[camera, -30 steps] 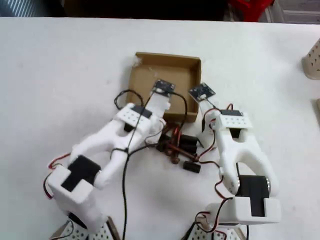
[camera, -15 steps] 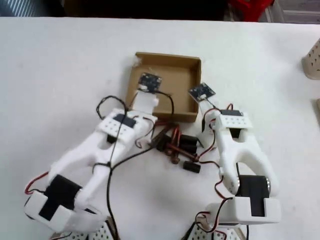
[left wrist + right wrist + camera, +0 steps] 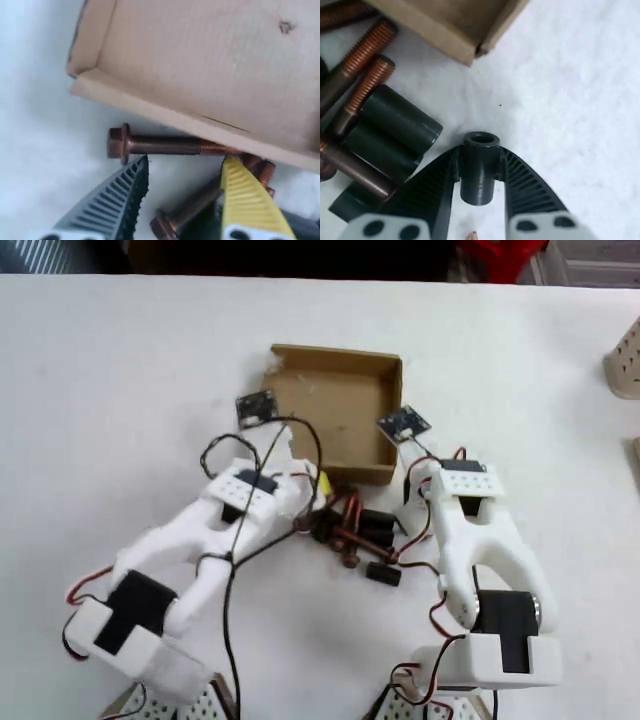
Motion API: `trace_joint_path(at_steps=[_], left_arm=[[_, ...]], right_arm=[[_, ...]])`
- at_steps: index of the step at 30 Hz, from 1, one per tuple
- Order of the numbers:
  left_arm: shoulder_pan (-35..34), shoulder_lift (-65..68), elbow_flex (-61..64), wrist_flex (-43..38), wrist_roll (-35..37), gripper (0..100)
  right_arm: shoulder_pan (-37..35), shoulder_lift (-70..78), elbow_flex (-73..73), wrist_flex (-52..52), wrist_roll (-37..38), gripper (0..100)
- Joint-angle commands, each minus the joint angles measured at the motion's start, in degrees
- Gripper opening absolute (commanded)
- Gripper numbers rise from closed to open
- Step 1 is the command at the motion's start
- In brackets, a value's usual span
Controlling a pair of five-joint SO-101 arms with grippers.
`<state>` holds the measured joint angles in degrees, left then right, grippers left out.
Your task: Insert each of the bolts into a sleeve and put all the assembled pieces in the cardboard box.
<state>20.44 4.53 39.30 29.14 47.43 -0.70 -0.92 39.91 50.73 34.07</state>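
The cardboard box (image 3: 335,410) lies open near the table's middle, with nothing showing inside it. Copper bolts and black sleeves (image 3: 352,530) lie in a heap just in front of its near wall. My left gripper (image 3: 186,162) is open above that heap's left end. One bolt (image 3: 155,145) lies along the box wall (image 3: 165,117) just past the fingertips, and a second bolt (image 3: 187,212) lies between the fingers. My right gripper (image 3: 480,155) is shut on a black sleeve (image 3: 480,170), held upright right of the heap, beside the box's near right corner (image 3: 470,52).
More sleeves (image 3: 395,127) and bolts (image 3: 362,47) crowd close beside the held sleeve. A single sleeve (image 3: 383,574) lies nearest the arms' bases. A beige object (image 3: 625,360) stands at the table's right edge. White tabletop stretches left of the box.
The left arm's wrist has swung left off the box and drawn back, so its gripper now sits at the heap's left end. The right arm has kept still.
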Motion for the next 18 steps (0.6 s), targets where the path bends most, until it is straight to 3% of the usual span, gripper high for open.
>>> trace_joint_path(at_steps=[1, 11, 18], left_arm=[[0.04, 1.01, -4.22, -1.23, 2.81, 26], [-6.11, 2.07, -4.84, -3.69, 8.35, 26], [-6.55, 2.15, -4.48, -3.25, 8.44, 26]], right_arm=[[0.57, -1.45, -1.32, 0.13, 0.88, 1.7], [0.57, -1.45, -1.23, 0.13, 0.88, 1.7], [0.57, -1.45, -1.14, 0.13, 0.88, 1.7]])
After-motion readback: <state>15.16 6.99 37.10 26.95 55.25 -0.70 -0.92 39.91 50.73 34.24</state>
